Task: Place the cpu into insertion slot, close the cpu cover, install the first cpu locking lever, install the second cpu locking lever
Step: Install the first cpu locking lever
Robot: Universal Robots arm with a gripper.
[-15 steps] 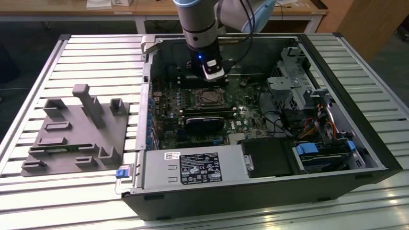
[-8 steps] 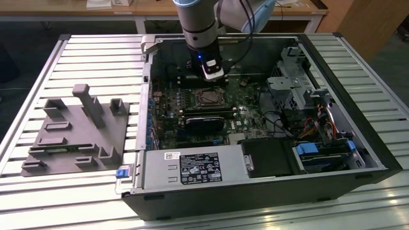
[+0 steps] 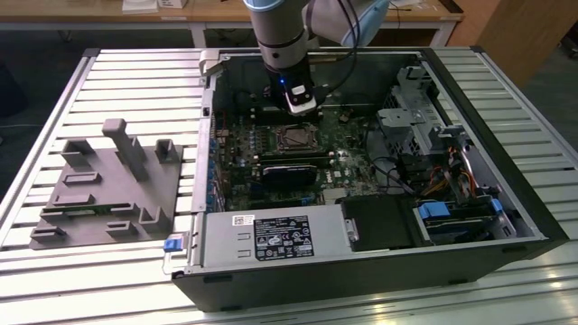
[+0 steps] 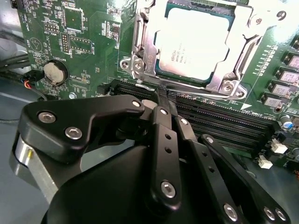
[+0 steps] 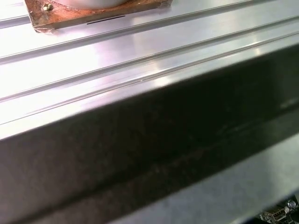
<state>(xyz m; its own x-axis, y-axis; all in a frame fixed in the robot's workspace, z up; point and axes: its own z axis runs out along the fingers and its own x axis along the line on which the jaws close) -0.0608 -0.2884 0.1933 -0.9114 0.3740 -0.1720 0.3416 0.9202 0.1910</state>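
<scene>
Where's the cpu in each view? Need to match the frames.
Exterior view: the cpu sits in the insertion slot mid-motherboard, just below the gripper.
Second wrist view: the pale metal top is framed by the silvery cpu cover, beyond the black fingers.
First wrist view: the cpu is not in this picture; ribbed metal table and a dark edge.
Shared landmark: the black memory slots beside the socket.

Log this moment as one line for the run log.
cpu: in insertion slot | cpu cover: closed | gripper: shut, empty, above board
</scene>
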